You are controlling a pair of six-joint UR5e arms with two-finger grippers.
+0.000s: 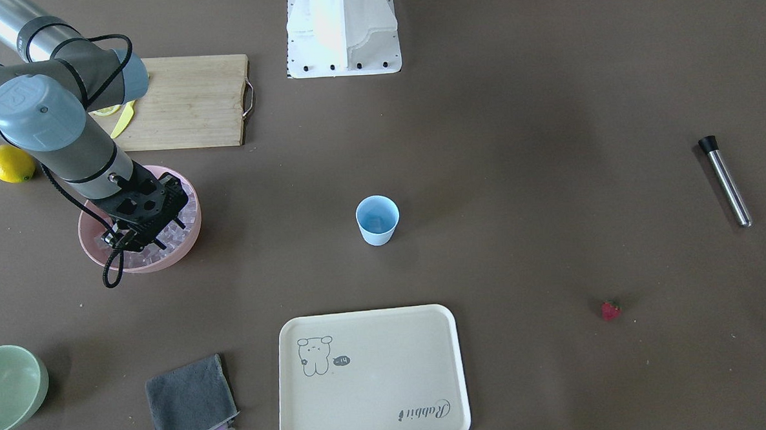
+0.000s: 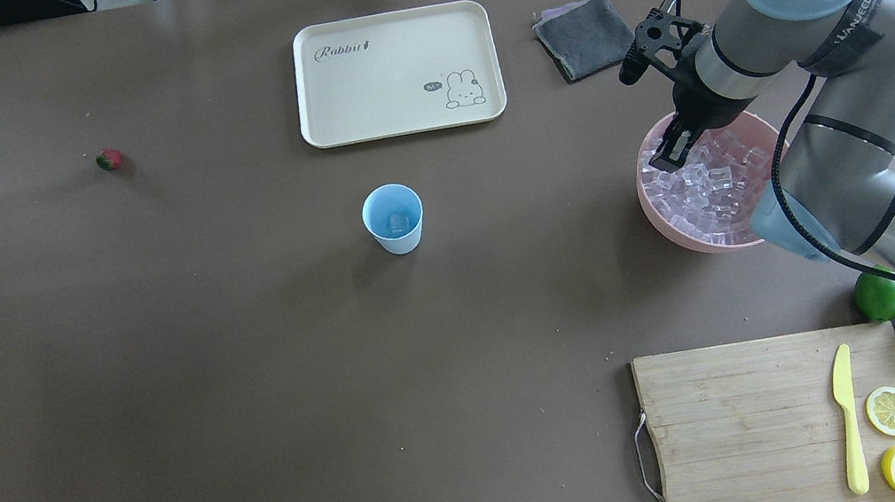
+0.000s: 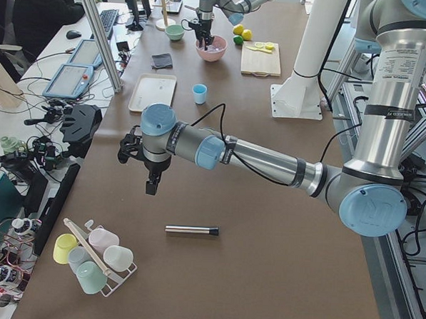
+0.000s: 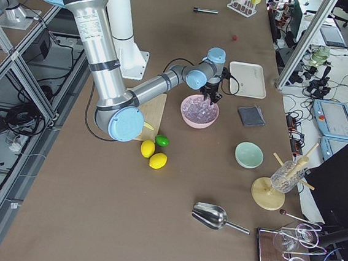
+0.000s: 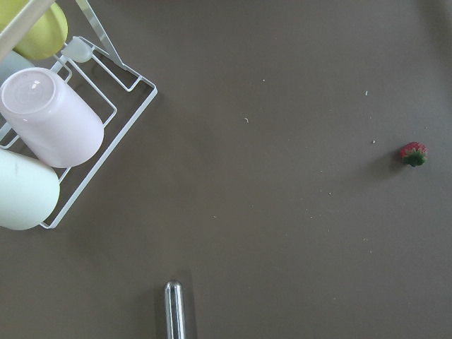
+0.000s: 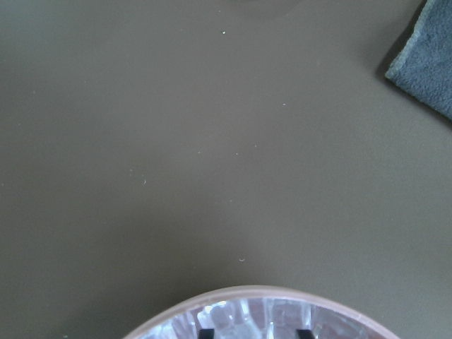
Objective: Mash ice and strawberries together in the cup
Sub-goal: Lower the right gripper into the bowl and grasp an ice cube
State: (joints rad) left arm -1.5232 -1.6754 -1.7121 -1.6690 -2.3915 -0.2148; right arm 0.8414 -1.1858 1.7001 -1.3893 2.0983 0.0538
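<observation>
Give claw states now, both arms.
Left claw: cannot tell, it shows only in the side view.
Right claw: half open, tips down among the ice in the pink bowl.

The right arm (image 2: 838, 162) was bent at the elbow with its wrist pitched down, and the right gripper (image 2: 669, 156) hung low with its fingertips (image 6: 206, 332) apart. The left arm (image 3: 270, 162) stretched far out, the left gripper (image 3: 151, 183) pointing straight down; how its jaws stood could not be told.
</observation>
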